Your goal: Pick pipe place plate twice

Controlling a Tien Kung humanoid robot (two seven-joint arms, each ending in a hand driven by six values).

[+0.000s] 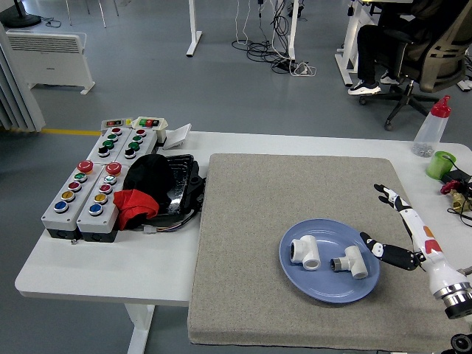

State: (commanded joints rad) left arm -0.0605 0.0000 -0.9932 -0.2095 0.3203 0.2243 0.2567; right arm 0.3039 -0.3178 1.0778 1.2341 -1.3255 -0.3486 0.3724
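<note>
On the grey felt-like mat [295,221] covering the white counter [103,265], a smooth round blue plate [324,284] holds 2 white plastic pipe fittings. Left pipe [304,252] is a chunky T, long axis running diagonally toward lower right, open end facing left. Right pipe [349,261] is slimmer w/ a metal-looking end pointing left. Right hand [405,232] sits just off the plate's right rim, fingers spread, holding nothing; forearm cut off at frame corner. Button boxes [92,184] & black/red cloth [144,188] at left.
</note>
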